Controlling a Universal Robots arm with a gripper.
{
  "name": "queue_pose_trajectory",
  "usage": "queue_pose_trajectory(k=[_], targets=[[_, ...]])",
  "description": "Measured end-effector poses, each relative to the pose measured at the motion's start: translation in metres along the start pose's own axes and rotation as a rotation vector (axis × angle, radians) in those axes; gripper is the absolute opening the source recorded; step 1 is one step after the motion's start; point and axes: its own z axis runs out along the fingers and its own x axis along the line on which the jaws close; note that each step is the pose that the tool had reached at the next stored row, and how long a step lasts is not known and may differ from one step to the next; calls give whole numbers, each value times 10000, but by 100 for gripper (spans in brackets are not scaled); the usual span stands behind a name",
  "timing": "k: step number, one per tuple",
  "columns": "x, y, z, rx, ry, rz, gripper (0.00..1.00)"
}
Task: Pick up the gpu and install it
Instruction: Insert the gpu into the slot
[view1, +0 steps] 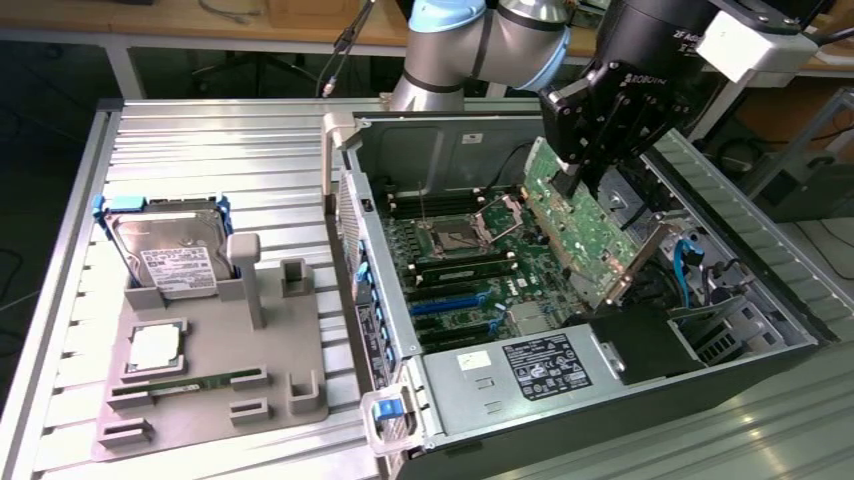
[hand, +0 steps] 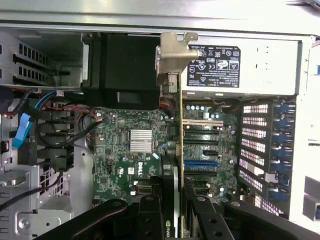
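The gripper is clamped on the gpu along its upper long edge, holding it tilted over the motherboard inside the open case. The card is likely light, stiff and thin but fragile, so it is best gripped by that bare edge, never by the chips or contacts.

The gpu has a bare metal bracket; case probably matt metal.

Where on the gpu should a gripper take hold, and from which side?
The gpu's upper long edge, pinched across its thin flat faces from above, as the gripper holds it now; that probably leaves the silver bracket and lower edge free for seating.
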Motion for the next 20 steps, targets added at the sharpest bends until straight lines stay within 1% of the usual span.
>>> queue_pose_trajectory(k=[7, 12, 14, 18, 19, 20], targets=[[0, 0, 4, 23, -52, 1298, 27], [0, 0, 8, 51, -112, 2823, 27], [1, 0, 8, 58, -127, 3188, 27], [0, 0, 9, 75, -166, 4165, 27], [0, 0, 9, 80, -179, 4489, 27], [0, 0, 9, 82, -184, 4614, 27]])
